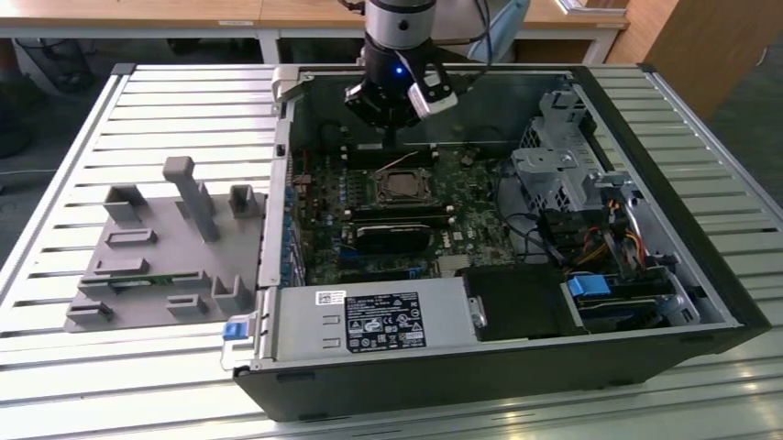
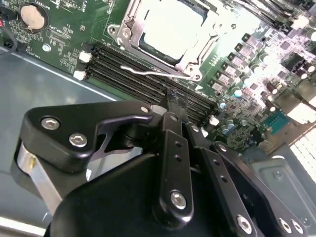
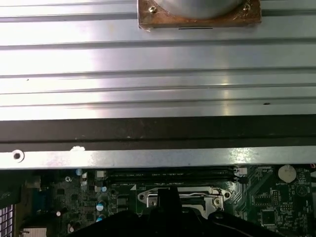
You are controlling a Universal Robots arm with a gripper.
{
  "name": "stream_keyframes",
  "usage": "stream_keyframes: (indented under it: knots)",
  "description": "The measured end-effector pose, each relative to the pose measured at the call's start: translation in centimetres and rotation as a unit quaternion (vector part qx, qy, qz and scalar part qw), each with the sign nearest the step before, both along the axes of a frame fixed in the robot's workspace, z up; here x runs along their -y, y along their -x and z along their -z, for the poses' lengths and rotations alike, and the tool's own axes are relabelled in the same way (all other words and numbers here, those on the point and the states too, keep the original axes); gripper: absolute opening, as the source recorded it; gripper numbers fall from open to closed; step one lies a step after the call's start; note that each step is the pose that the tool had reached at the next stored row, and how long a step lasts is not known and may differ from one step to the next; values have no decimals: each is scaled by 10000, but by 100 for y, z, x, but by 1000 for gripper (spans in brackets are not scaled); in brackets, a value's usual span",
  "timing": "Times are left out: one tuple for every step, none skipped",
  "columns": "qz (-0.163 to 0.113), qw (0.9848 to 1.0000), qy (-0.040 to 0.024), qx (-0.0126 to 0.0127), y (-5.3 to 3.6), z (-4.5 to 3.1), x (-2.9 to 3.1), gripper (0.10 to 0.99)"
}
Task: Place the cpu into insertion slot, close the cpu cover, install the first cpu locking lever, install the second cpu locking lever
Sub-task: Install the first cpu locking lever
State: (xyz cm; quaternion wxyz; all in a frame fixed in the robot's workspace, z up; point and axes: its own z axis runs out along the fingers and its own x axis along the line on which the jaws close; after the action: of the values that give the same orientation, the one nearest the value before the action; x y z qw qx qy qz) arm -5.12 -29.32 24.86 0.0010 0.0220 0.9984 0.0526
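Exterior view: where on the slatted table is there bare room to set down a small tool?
The slatted table is bare between the grey fixture and its near edge, and beyond the fixture too. The computer case is crowded inside.

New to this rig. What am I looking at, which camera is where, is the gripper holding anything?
One robot arm works over an open computer case lying on a slatted metal table. The exterior view is shot from off the arm and takes in the whole scene, including a grey fixture tray on the exterior view's left. Both wrist views ride on the arm and look at the green motherboard. In the second wrist view the black gripper looks shut with nothing in it, hovering over the memory slots beside the insertion slot. The cpu sits there, with the cpu cover down around it.
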Motion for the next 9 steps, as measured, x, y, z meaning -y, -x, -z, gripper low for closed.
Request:
stream_keyframes:
  knots:
    - [-1, 10000, 0, -1, -6, 18, 0, 106]
    - [-1, 10000, 1, 0, -10, 35, 0, 106]
    - [-1, 10000, 0, 0, -18, 53, 0, 106]
    - [-1, 10000, 0, 0, -28, 66, -1, 106]
    - [0, 10000, 0, 0, -40, 76, -1, 106]
    - [-1, 10000, 1, 0, -49, 83, 0, 106]
    - [-1, 10000, 1, 0, -60, 88, -1, 106]
    - [-1, 10000, 1, 0, -73, 91, -1, 106]
    - [-1, 10000, 1, 0, -86, 94, -1, 106]
